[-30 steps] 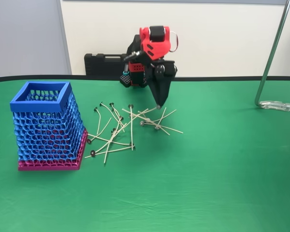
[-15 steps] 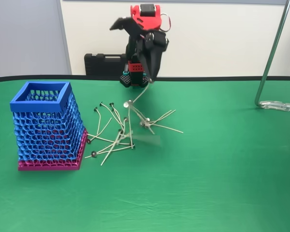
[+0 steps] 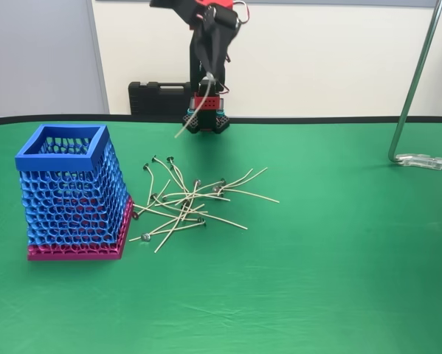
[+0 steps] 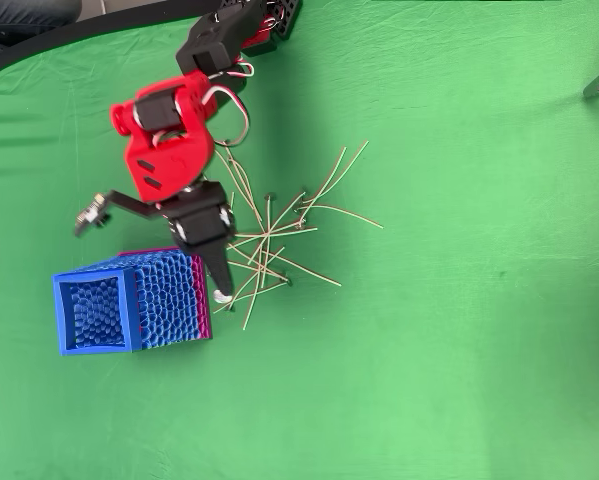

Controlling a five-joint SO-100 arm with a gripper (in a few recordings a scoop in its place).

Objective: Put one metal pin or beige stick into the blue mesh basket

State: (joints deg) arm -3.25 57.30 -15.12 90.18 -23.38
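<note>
In the fixed view my black-fingered gripper (image 3: 210,81) is raised high above the back of the table, shut on one beige stick (image 3: 190,122) that dangles down to the left. Seen from overhead, the gripper (image 4: 220,285) hangs over the left end of the stick pile (image 4: 279,235), just right of the blue mesh basket (image 4: 129,300), and a pale end of the held stick (image 4: 222,296) shows at its tip. The basket (image 3: 69,192) stands upright on its magenta base at the left, and the loose sticks (image 3: 191,203) lie in a tangle to its right.
A black case (image 3: 158,96) lies behind the table's rear edge. A metal stand pole (image 3: 416,81) rises at the right, with its foot (image 3: 425,161) on the green cloth. The cloth in front of the pile and basket is bare.
The gripper rose from the pile and swung up and left with one stick in it. The other sticks were stirred and have settled flatter.
</note>
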